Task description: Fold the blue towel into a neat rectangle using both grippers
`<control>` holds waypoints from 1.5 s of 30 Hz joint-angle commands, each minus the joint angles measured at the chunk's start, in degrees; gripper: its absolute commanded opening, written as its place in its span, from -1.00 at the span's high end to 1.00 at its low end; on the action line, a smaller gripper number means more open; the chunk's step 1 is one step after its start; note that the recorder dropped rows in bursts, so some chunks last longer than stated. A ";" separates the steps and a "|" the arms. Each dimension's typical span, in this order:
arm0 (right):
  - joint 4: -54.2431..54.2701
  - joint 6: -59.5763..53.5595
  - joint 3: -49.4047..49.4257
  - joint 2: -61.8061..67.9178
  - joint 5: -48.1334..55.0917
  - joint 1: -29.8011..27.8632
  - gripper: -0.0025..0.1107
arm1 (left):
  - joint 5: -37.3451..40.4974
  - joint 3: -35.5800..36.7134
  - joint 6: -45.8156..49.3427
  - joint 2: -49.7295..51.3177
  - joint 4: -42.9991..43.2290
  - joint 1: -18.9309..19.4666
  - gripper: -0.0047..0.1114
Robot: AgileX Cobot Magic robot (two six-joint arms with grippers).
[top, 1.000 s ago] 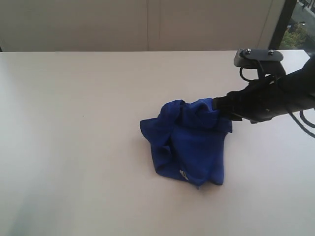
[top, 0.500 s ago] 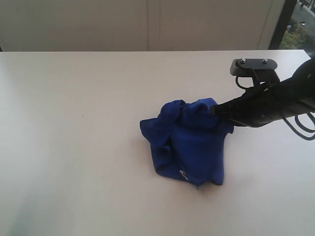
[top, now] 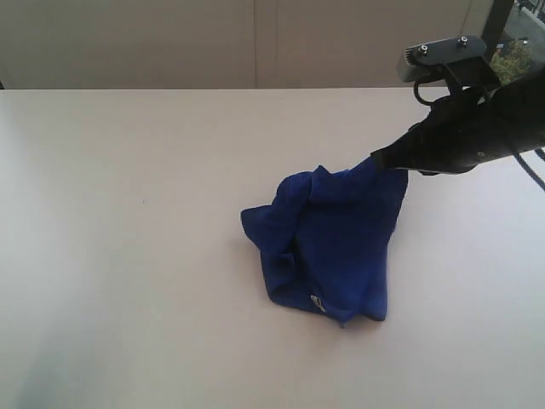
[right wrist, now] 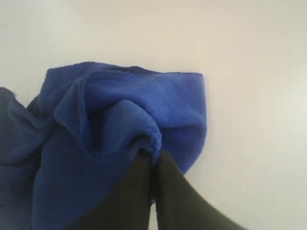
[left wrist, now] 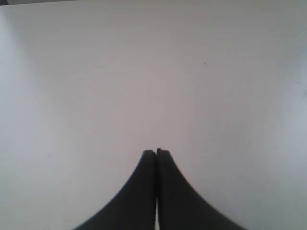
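Nearest to us in the exterior view is a pale stretch of the surface (top: 128, 324). Just beyond it, a little right of the middle, sits the blue towel (top: 336, 247), crumpled into a loose heap rather than spread flat. A small white tag (top: 317, 302) shows on its near edge. The cloth bunches in folds on its left side, and its far right corner is drawn up off the surface into a peak.

At that peak we see the right pincer (top: 381, 161), black, reaching in from the right edge on a dark arm (top: 477, 128). It is clenched on the towel's raised corner. In the right wrist view its two black fingers (right wrist: 136, 191) meet with a rolled hem of blue cloth pinched at their tips, and the rest of the towel spreads beyond them onto the surface.

Farther back, the surface ends at a light wall (top: 170, 43).

The left pincer (left wrist: 156, 152) shows only in its own wrist view. There its fingers are pressed together, grasping nothing, with pale surface beyond them.
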 commanded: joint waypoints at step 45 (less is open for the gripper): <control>-3.39 -0.47 -0.29 -0.73 2.93 0.07 0.96 | -13.09 -1.28 -5.80 0.22 -5.25 0.10 0.92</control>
